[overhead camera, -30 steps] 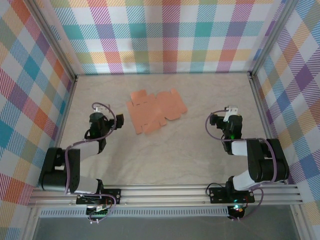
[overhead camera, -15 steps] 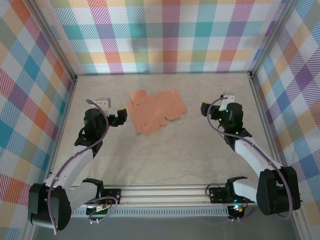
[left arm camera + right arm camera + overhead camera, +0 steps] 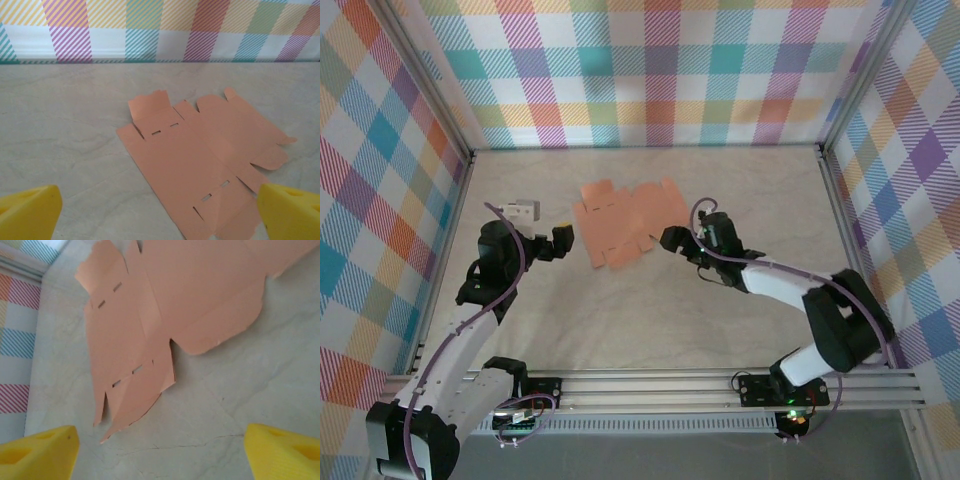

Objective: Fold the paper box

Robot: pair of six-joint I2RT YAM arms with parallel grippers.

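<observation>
Top external view: the box [image 3: 628,226] lies as a flat, unfolded salmon-orange sheet on the pale marbled worktop [image 3: 650,310]. It sits toward the far side, a little left of centre, with its tabs and flaps spread out. It lies between the two claws. The left claw [image 3: 560,240] hangs just beside the sheet's left edge, and the right claw [image 3: 672,238] is close to its near right edge.

From the left wrist, the box [image 3: 200,165] shows short slits near its folds. The left claw [image 3: 160,212] is spread wide, its yellow fingers [image 3: 30,212] at the frame's bottom corners, gripping nothing.

From the right wrist, the box [image 3: 165,305] lies ahead of the right claw [image 3: 161,452]. That claw is also spread wide, and its fingers [image 3: 285,447] are apart from the card.
</observation>
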